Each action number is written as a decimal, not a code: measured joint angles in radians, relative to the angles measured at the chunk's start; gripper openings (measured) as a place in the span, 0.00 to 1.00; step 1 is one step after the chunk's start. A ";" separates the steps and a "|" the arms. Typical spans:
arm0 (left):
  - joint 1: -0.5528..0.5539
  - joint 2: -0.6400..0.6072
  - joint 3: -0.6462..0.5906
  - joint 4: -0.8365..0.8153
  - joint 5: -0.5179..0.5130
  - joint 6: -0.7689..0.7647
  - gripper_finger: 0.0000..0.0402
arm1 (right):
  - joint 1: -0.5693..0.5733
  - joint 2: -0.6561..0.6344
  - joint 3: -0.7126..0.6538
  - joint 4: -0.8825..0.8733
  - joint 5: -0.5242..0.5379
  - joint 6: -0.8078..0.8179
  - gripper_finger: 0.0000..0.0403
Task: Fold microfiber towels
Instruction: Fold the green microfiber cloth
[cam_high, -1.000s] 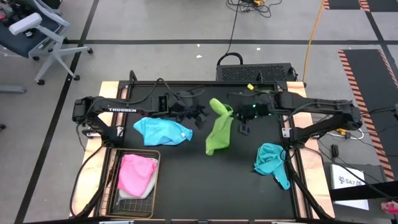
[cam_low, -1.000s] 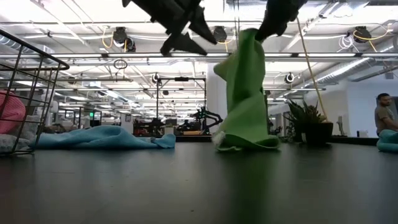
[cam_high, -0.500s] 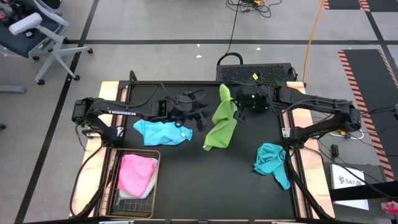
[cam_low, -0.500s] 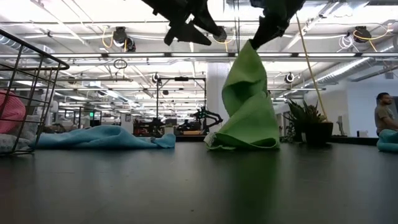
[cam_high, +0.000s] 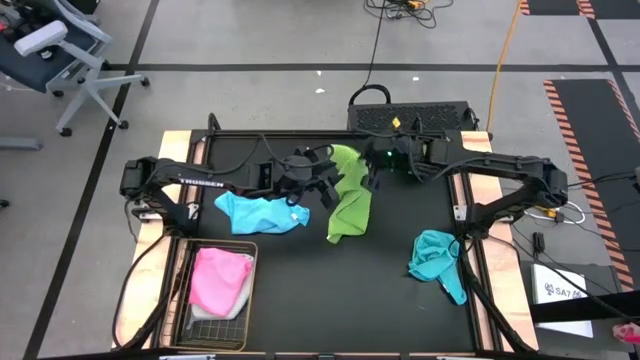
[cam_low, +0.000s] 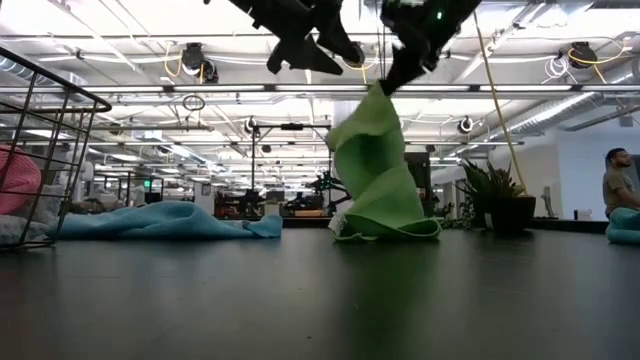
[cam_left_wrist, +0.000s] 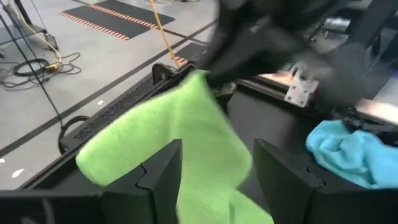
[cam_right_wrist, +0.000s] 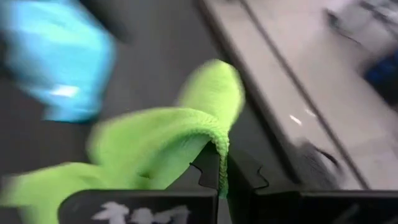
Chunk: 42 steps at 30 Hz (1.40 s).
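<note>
We lift the lime towel (cam_high: 348, 196) by one corner near the worktop's (cam_high: 390, 290) far edge.

Our right gripper (cam_high: 372, 168) is clamped tight on that corner, and the rest hangs down with its lower end bunched on the worktop. Our left gripper (cam_high: 322, 176) hovers just beside the raised cloth, fingers half open and holding nothing. We count five towels: the lime one, a light blue one (cam_high: 262, 211) heaped near the left arm, a teal one (cam_high: 437, 262) crumpled by the right edge, and a pink one (cam_high: 219, 279) over a pale one (cam_high: 240, 296) in the wire basket (cam_high: 186, 283) at the near left corner. One potted plant (cam_low: 492, 198) stands beyond the lime towel in the low view.
</note>
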 joint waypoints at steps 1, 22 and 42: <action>-0.002 -0.001 0.000 -0.001 0.000 -0.006 0.49 | -0.017 0.006 0.000 -0.020 0.026 0.024 0.00; -0.007 0.174 0.002 0.189 -0.047 -0.038 0.49 | -0.055 0.006 0.000 -0.028 -0.152 0.234 0.00; 0.021 -0.031 0.008 0.102 -0.061 0.035 0.49 | 0.034 -0.134 0.106 0.225 -0.024 -0.027 0.00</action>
